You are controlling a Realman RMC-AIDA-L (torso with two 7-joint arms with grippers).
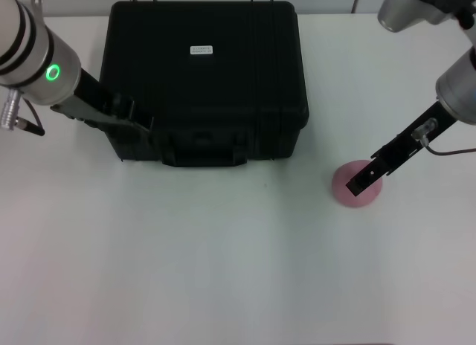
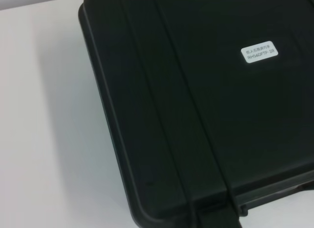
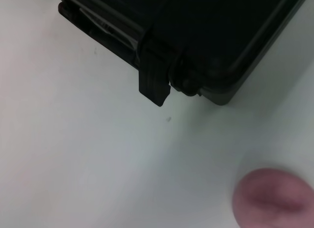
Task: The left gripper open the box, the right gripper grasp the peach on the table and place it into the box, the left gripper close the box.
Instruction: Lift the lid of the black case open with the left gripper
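The black box (image 1: 208, 85) stands with its lid down at the back middle of the white table (image 1: 186, 271), its white label facing up. My left gripper (image 1: 137, 122), on the green-ringed arm, sits against the box's front left corner. The left wrist view is filled by the box lid (image 2: 196, 115) and shows nothing of that gripper. The pink peach (image 1: 357, 200) lies on the table to the right of the box. My right gripper (image 1: 359, 183) is directly over it, at its top. In the right wrist view the peach (image 3: 274, 198) shows beside the box corner (image 3: 206, 31).
A front latch (image 3: 154, 80) hangs at the box's front edge near the handle (image 1: 204, 155). Bare white table stretches in front of the box and to the left of the peach. The right arm's upper links (image 1: 416, 7) hang over the back right.
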